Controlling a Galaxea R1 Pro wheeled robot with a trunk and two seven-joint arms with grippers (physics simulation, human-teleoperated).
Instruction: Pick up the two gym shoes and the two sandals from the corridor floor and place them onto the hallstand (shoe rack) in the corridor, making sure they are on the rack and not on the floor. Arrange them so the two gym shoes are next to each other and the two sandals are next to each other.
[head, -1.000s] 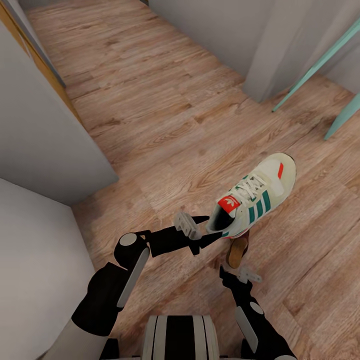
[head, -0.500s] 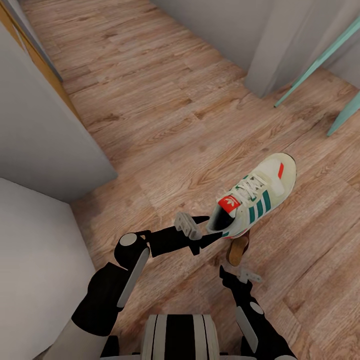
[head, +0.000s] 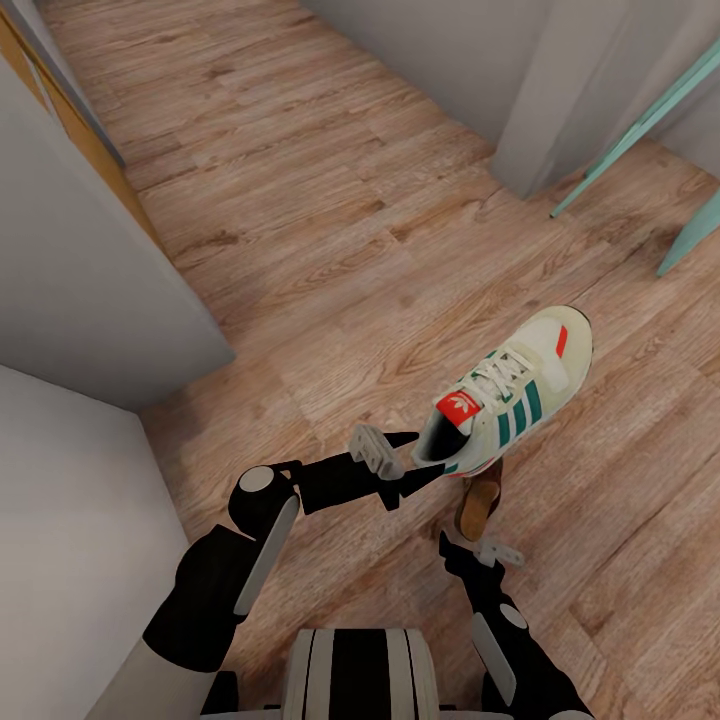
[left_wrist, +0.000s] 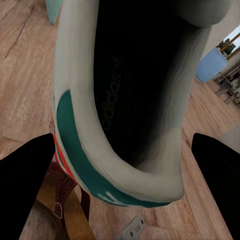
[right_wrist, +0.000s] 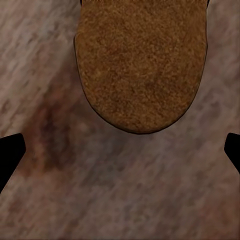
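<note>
Wood floor (head: 330, 250) lies open toward twelve o'clock; my left fingers (head: 425, 462) grip the gym shoe (head: 510, 395), right fingers (head: 478, 548) spread below the sandal (head: 476, 505).

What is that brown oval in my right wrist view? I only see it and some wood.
Observer: It's a sandal. In the head view it lies on the floor, partly hidden under a sneaker.
Operator: Is anything holding that sneaker?
Observer: Yes, the left gripper has its fingers on either side of the heel.
Operator: And the gripper I'm looking through?
Observer: The right gripper is open, just on the robot's side of the sandal, with nothing between its fingers.
</note>
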